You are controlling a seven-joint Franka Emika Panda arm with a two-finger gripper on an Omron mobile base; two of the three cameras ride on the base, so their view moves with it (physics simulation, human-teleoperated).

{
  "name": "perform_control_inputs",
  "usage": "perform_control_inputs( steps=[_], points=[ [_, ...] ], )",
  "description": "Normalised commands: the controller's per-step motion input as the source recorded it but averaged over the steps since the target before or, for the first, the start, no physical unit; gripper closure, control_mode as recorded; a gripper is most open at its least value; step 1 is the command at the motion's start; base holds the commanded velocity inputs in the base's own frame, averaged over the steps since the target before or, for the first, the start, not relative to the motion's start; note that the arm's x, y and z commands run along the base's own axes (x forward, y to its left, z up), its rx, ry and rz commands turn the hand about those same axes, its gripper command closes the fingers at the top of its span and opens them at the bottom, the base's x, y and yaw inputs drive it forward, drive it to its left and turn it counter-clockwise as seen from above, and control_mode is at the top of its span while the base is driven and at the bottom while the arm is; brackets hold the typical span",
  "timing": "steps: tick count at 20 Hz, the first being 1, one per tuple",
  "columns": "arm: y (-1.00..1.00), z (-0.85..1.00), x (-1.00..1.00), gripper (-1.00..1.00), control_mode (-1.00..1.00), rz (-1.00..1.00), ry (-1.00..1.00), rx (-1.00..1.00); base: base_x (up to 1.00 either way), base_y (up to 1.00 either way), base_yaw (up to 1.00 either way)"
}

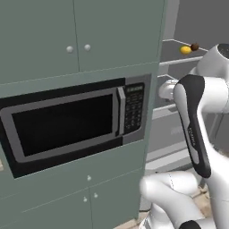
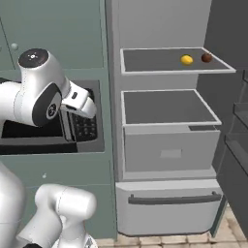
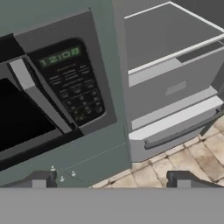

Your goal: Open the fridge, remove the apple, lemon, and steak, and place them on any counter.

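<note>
The fridge (image 2: 169, 145) stands open, its grey shelves and lower drawer showing, also in the hand view (image 3: 175, 87). On its top shelf lie the yellow lemon (image 2: 187, 59) and, just right of it, the dark red apple (image 2: 207, 57); both appear at the far right of the left base view, lemon (image 1: 185, 50) and apple (image 1: 195, 46). The steak and the counter are out of view. My gripper (image 3: 111, 181) is open with nothing between its fingertips, and it looks at the seam between microwave and fridge, well below and left of the fruit.
A grey-green cabinet (image 1: 112, 36) holding a microwave (image 1: 67, 120) stands left of the fridge, with my hand (image 2: 80, 102) in front of its keypad (image 3: 72, 87). The open fridge door (image 2: 237, 145) stands at the right. Beige tiled floor (image 3: 197, 153) lies below.
</note>
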Motion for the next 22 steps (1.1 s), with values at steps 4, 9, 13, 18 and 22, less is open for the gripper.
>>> perform_control_inputs(
  steps=[4,9,13,18,22],
  points=[
    [0.0,0.0,0.0,-1.0,1.0,0.0,0.0,0.0,0.0,-0.78,0.16],
    [0.0,0.0,0.0,-1.0,1.0,0.0,0.0,0.0,0.09,-0.75,0.18],
    [0.0,0.0,0.0,-1.0,1.0,0.0,0.0,0.0,0.16,-0.57,0.16],
    [0.0,0.0,0.0,-1.0,1.0,0.0,0.0,0.0,0.16,-0.29,0.01],
    [0.0,0.0,0.0,-1.0,1.0,0.0,0.0,0.0,0.4,-0.18,-0.02]
  ],
)
